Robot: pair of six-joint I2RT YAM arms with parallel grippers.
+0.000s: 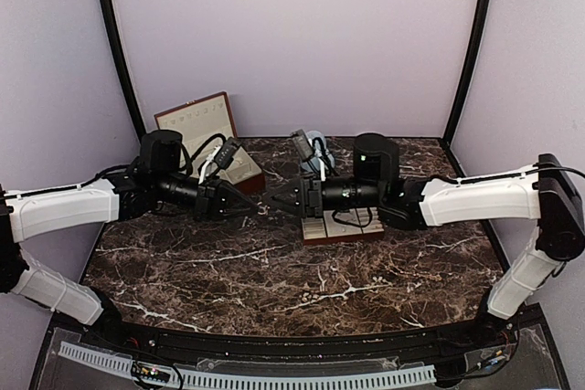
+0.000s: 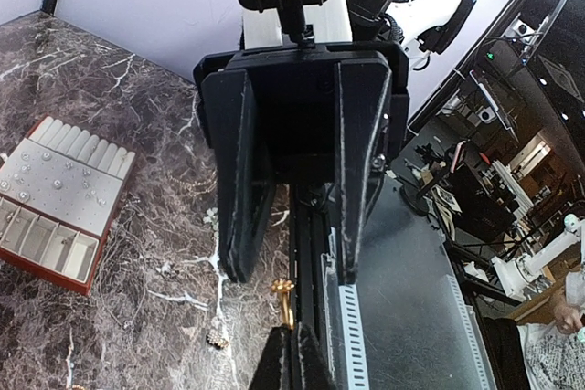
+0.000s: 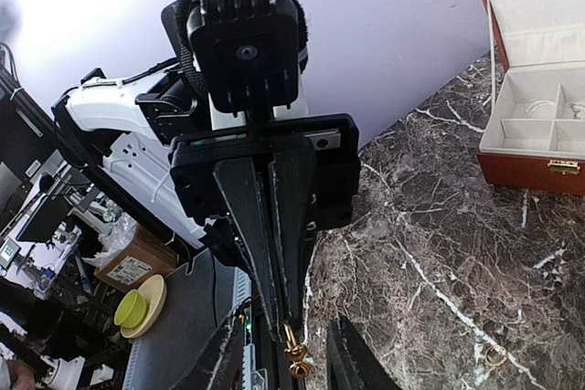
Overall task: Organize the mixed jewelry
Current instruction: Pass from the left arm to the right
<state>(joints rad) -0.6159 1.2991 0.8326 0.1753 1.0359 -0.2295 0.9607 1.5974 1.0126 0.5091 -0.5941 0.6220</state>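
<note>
Above mid-table, a gold piece (image 3: 292,355) of the jewelry is pinched at the tip of the left gripper (image 3: 285,321), whose jaws are fully shut on it. The right gripper (image 2: 294,267) is set nose to nose with it, jaws part open on either side of the piece and not touching it. A handover is judged to be in hand. The right jaws should be shut squarely on the piece before the left grip is released, otherwise it may be dropped. A loose piece (image 2: 218,338) and a ring (image 3: 494,355) are seen on the marble below. In the top view, the tray (image 2: 41,239) is found at 4 o'clock of the meeting point, and the open box (image 3: 526,171) farther off at 11 o'clock.
</note>
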